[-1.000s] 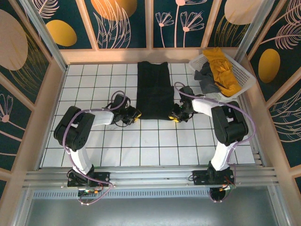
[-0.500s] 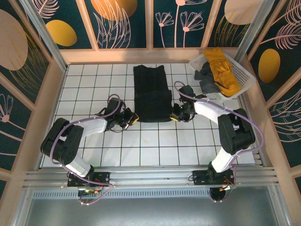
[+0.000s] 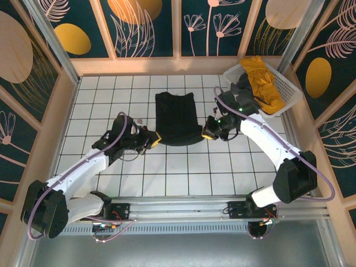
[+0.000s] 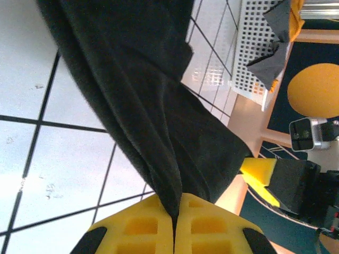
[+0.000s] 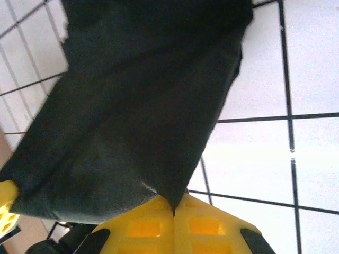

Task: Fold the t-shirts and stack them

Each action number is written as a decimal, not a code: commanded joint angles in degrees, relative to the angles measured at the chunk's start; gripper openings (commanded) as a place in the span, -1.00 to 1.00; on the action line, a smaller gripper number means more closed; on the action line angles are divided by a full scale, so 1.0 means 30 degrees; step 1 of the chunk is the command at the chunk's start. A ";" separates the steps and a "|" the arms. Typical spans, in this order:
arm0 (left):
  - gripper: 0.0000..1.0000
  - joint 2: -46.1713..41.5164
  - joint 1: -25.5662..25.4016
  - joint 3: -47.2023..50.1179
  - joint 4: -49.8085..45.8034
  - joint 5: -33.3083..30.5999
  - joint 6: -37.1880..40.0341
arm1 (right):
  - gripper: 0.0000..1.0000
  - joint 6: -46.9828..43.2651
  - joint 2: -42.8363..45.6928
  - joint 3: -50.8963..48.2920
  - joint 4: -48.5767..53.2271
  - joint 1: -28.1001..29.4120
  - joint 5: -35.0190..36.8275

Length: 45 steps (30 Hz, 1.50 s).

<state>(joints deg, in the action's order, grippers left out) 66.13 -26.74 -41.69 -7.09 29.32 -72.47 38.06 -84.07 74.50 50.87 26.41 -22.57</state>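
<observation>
Gripping the black shirt point(image 3: 177, 114) by its near corners, the left gripper point(image 3: 151, 139) and right gripper point(image 3: 209, 131) are both clamped on cloth; the shirt stretches away from them across the mid-worktop point(image 3: 167, 172). Half a second ago it lay longer; its far edge has since moved nearer. The yellow shirt point(image 3: 262, 80) and grey shirt point(image 3: 243, 95) sit in the basket point(image 3: 296, 92).

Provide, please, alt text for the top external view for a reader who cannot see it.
The left end effector and right end effector each grip a near corner of a black t-shirt on a white tiled table. A white basket at far right holds a yellow t-shirt and a grey t-shirt.
</observation>
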 commanded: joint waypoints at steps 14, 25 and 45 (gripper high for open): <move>-1.00 1.0479 0.3725 -0.9776 0.2298 -0.1341 0.0213 | -1.00 0.1813 -1.3059 1.4277 -0.1015 -0.2455 -0.0333; 0.19 1.7000 0.4587 -1.7096 -0.0890 -0.3509 0.2972 | 0.18 -0.1017 -1.8574 2.1915 -0.0845 -0.4181 -0.1962; 0.38 1.1835 -0.2384 -0.3660 1.0096 -0.6878 -0.9829 | 0.16 0.0941 -0.0547 -0.3848 -1.0688 -0.2837 -0.1479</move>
<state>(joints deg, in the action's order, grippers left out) 98.32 -33.76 -51.77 14.26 13.08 -93.27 39.40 -87.55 65.45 22.13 17.58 -26.89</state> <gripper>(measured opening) 0.688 0.579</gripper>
